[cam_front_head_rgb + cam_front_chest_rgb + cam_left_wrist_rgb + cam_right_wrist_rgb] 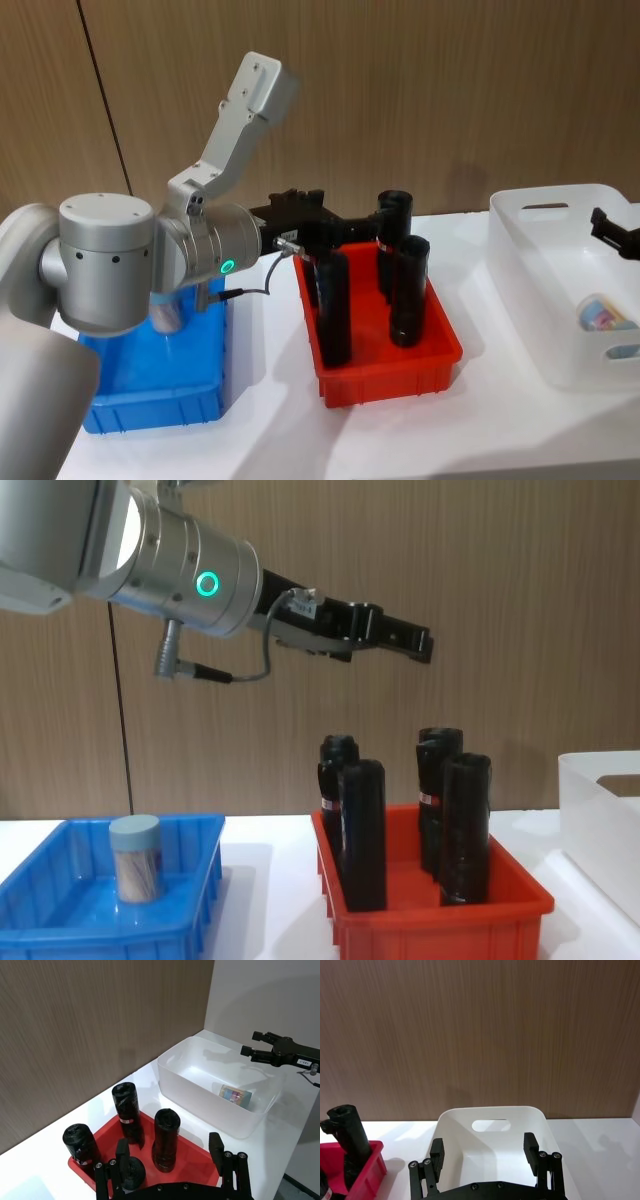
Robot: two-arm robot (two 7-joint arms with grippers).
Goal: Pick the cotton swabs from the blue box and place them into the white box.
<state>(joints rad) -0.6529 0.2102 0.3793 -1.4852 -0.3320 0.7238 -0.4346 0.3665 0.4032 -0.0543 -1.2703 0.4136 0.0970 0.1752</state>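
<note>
Left gripper [415, 640] hangs high over the red bin [440, 920], arm reaching across from the blue box side. Fingers spread wide, nothing between them. In the left wrist view the black cylinders [166, 1137] stand upright in the red bin directly below the open fingers [216, 1146].

Right gripper [483, 1147] sits above the near end of the white box [492, 1112], at the head view's right edge. Fingers wide apart, empty. It is clear of the box rim, not touching.

Blue box [200, 880] is on the bench [300, 430] at the robot's left, just beside the red bin. One jar of cotton swabs [135, 858] stands upright inside it, pale lid up, toward the box's right half in the chest view. In the head view the left arm partly covers this jar.

White box is at the robot's right, a gap of bare bench between it and the red bin. A second jar [235, 1095] lies on its side on the box floor, close to the near wall as the left wrist view sees it. In the head view a bluish shape shows through the box wall nearby; cannot tell whether that is another jar.

Four black cylinders counted in the red bin, all upright. Wood-panel wall [480, 1035] stands behind the bench.
</note>
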